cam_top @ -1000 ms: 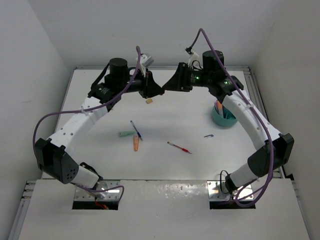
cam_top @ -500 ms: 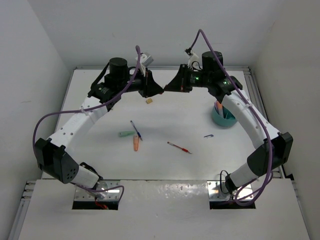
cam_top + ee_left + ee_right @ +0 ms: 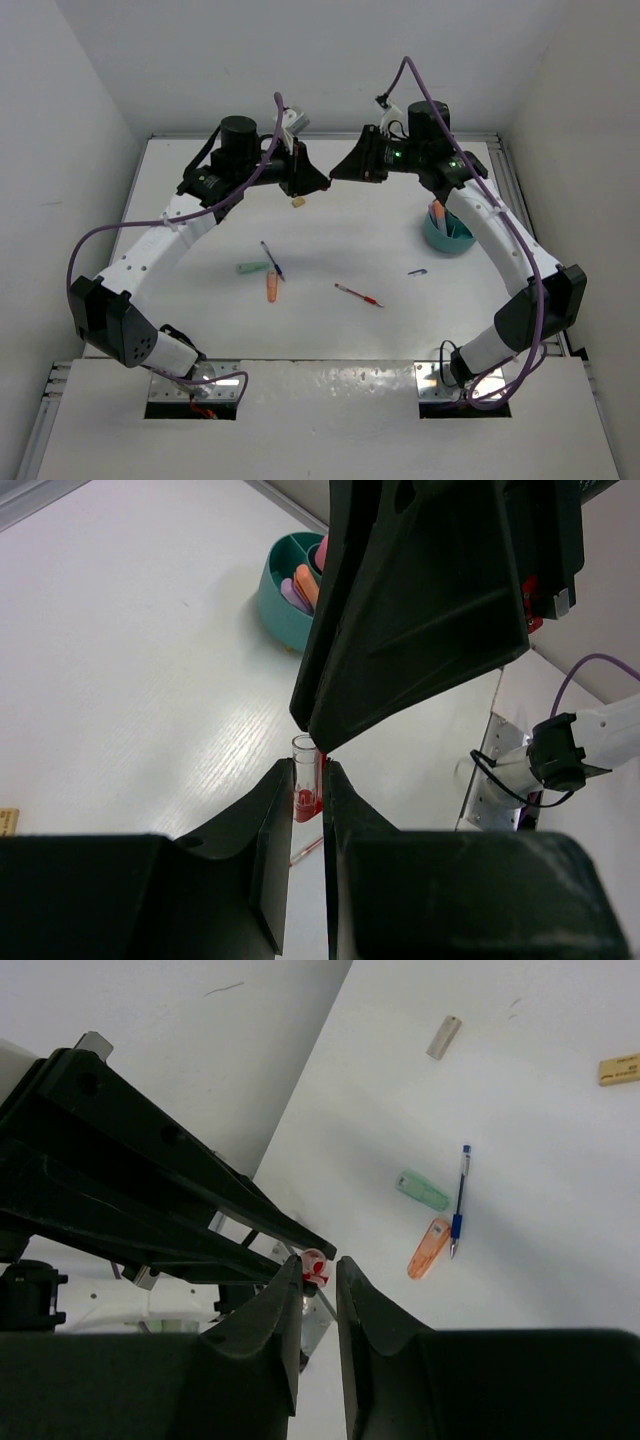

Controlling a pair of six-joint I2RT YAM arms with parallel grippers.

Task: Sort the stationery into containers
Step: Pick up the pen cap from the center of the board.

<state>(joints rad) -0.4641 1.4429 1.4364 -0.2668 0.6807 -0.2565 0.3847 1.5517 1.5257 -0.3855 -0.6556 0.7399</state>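
Pressed onto a small clear-and-red piece (image 3: 305, 780), the left gripper (image 3: 320, 182) and the right gripper (image 3: 336, 171) are met tip to tip at upper centre. The teal cup (image 3: 440, 246) is seen at right. A dark-blue pen (image 3: 271, 259), mint-green stub (image 3: 252, 267) and orange stub (image 3: 271, 287) are clustered below, close together.

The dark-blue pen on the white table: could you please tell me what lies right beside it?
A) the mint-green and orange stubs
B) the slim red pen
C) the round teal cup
A: the dark-blue pen lies close beside the mint-green stub and the orange stub.
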